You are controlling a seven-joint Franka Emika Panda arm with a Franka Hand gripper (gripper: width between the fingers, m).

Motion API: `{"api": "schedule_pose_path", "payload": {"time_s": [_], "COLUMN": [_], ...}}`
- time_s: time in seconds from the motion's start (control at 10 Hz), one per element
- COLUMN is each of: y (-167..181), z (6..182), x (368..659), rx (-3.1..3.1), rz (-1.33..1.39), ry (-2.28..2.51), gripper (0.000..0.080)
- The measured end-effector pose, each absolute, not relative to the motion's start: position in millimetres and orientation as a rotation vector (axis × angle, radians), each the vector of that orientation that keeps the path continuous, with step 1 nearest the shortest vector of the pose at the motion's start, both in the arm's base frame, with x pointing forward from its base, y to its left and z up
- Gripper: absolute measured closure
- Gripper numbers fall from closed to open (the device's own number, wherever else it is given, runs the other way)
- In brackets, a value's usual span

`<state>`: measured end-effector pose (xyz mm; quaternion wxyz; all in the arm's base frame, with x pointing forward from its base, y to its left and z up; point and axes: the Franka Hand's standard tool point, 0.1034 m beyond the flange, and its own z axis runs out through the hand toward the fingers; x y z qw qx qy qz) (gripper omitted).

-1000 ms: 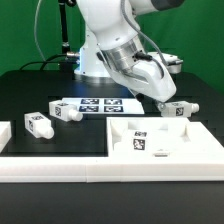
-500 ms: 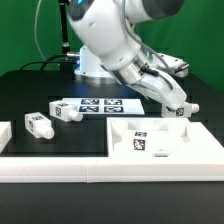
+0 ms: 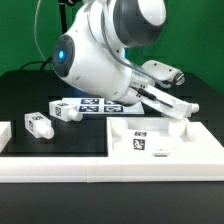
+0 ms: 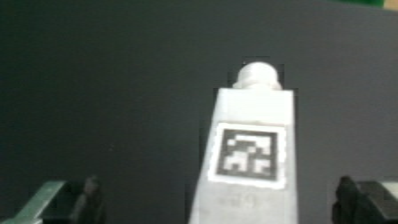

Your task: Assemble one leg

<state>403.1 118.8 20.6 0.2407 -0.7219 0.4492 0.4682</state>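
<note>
In the wrist view a white square-section leg (image 4: 249,140) with a black-and-white tag and a rounded peg at its far end lies on the black table. It sits between my two dark fingertips (image 4: 64,200), which stand wide apart and do not touch it. My gripper (image 4: 217,205) is open around the leg's near end. In the exterior view my gripper (image 3: 184,106) is low over the table at the right, behind the white panel (image 3: 190,150). The leg there is mostly hidden by my hand.
Two more white legs (image 3: 40,124) (image 3: 68,111) lie on the table at the exterior view's left. The marker board (image 3: 100,104) lies behind them under my arm. A small white piece (image 3: 4,132) sits at the left edge. A tagged block (image 3: 139,141) stands in the panel.
My arm has swung round and the wrist has turned. The hand has shifted a little at the right, so the leg there is now covered by it.
</note>
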Motion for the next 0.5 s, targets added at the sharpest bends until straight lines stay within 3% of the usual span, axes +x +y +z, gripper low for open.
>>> {"api": "schedule_pose_path", "payload": {"time_s": [0.3, 0.5], "y": [125.9, 126.9], "z": [20.4, 20.2], "x": [404.7, 404.3], "rx": [-1.989, -1.992], "rz": [1.280, 1.280], "ry": [1.225, 1.219], "gripper": [0.0150, 0.0460]}}
